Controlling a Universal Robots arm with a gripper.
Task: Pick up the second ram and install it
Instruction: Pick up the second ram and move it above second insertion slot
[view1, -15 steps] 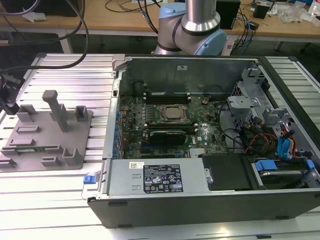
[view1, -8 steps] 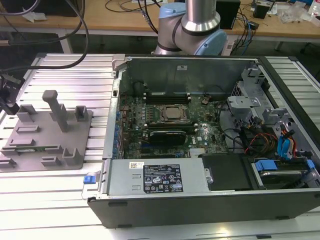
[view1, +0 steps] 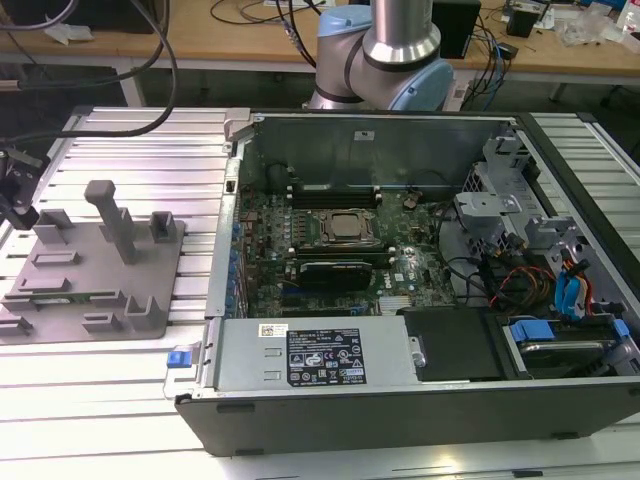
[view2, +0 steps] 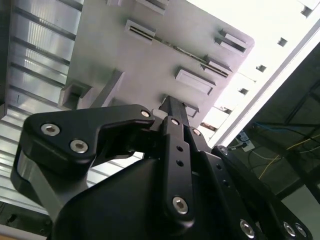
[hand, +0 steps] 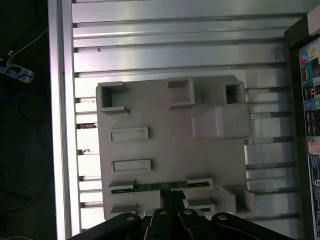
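Note:
The second ram (hand: 160, 186) is a thin green stick standing on edge in a slot of the grey fixture plate (hand: 165, 150). It also shows as a dark sliver (view2: 167, 44) in the second wrist view and along the plate's near side (view1: 62, 296) in the exterior view. My black gripper (hand: 172, 196) hovers above the plate, fingertips together over the ram's middle, apart from it. Its fingers (view2: 172, 115) look shut with nothing held. In the exterior view the gripper (view1: 20, 212) hangs at the far left edge.
An open computer case (view1: 230, 130) with motherboard, CPU socket (view1: 345, 228) and a black card (view1: 335, 272) lies to the exterior view's right of the plate. A tall grey post (view1: 112, 215) and several raised blocks stand on the plate. Cables hang at the back left.

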